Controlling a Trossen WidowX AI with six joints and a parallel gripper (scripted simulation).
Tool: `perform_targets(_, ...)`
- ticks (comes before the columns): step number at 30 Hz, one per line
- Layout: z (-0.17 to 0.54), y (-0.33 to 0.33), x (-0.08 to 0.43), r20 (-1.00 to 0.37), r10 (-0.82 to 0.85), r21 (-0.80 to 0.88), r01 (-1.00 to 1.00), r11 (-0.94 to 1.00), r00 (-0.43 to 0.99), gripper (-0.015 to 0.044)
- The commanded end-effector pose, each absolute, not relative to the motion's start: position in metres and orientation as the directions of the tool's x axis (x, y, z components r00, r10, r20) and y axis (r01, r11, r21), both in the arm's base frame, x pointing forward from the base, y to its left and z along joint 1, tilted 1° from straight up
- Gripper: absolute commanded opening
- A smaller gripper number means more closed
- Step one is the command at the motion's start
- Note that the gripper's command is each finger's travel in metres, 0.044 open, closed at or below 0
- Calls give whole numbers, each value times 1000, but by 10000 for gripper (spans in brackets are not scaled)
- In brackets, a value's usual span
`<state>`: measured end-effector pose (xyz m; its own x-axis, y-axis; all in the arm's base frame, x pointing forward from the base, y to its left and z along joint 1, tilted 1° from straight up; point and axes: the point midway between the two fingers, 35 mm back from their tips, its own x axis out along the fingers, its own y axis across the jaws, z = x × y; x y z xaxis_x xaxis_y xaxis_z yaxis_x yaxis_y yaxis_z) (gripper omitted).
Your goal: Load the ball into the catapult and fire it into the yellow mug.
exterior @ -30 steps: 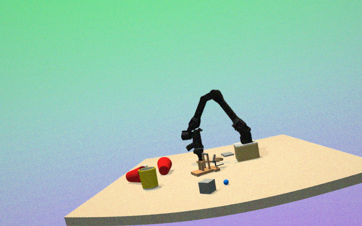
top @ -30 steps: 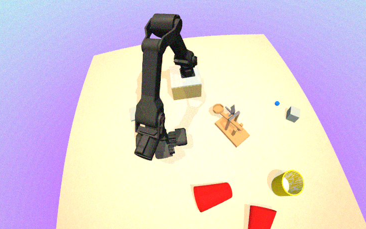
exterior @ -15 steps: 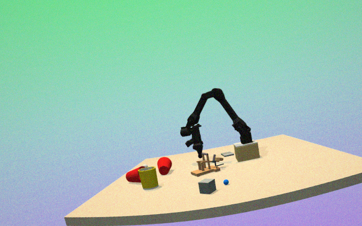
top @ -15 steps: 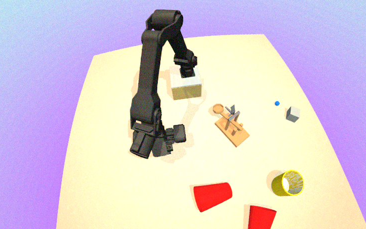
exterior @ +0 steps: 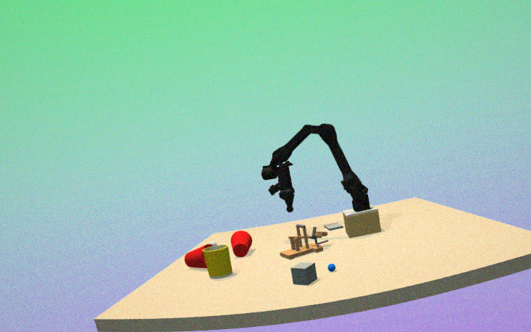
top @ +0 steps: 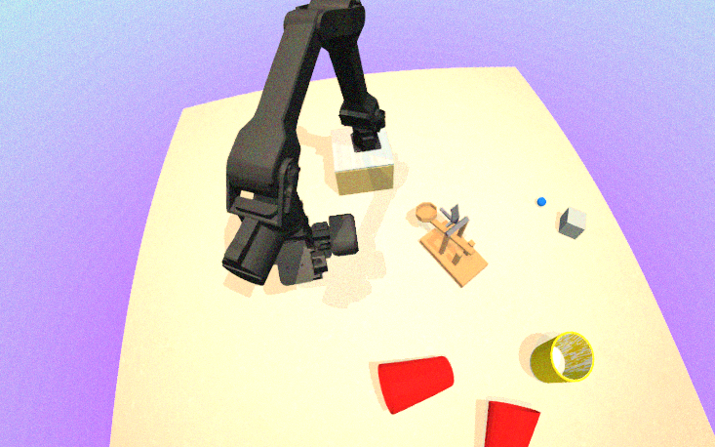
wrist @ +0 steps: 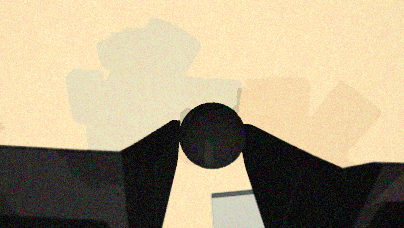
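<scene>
My gripper (exterior: 289, 205) (wrist: 210, 130) is shut on a black ball (exterior: 290, 209) (wrist: 212, 137) and holds it well above the table; in the top view the ball is hidden by the arm. The wooden catapult (top: 470, 267) (exterior: 293, 252) stands on the table to the right of the gripper in the top view. Its round spoon (top: 426, 211) is raised over the base's upper left end and is empty. The yellow mug (top: 543, 362) (exterior: 218, 262) stands upright at the lower right in the top view, beyond the base end opposite the spoon.
Two red cups (top: 416, 384) (top: 509, 426) lie on their sides left of the mug in the top view. A small blue ball (top: 540, 201) (exterior: 331, 267) and a grey cube (top: 572, 223) (exterior: 303, 273) are right of the catapult. A flat grey tile (exterior: 332, 226) (wrist: 236, 211) lies near the arm's pedestal (top: 365, 181) (exterior: 361, 223).
</scene>
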<state>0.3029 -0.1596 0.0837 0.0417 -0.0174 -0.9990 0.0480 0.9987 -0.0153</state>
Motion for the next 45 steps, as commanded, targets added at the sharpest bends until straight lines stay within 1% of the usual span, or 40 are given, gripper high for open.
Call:
perform_targets(1, 82, -142, 305, -1000, -5, -5, 21, 1000, 26, 0)
perform_targets(11, 72, -82, 307, -999, 15, 17, -67, 998, -34, 0)
perform_targets(20, 64, -32, 298, -995, 14, 28, -148, 989, -94, 0)
perform_targets(33, 52, 31, 269, -984, -22, 26, -266, 964, -178, 0)
perform_targets(45, 44, 76, 233, -967, -84, 11, -369, 929, -240, 0)
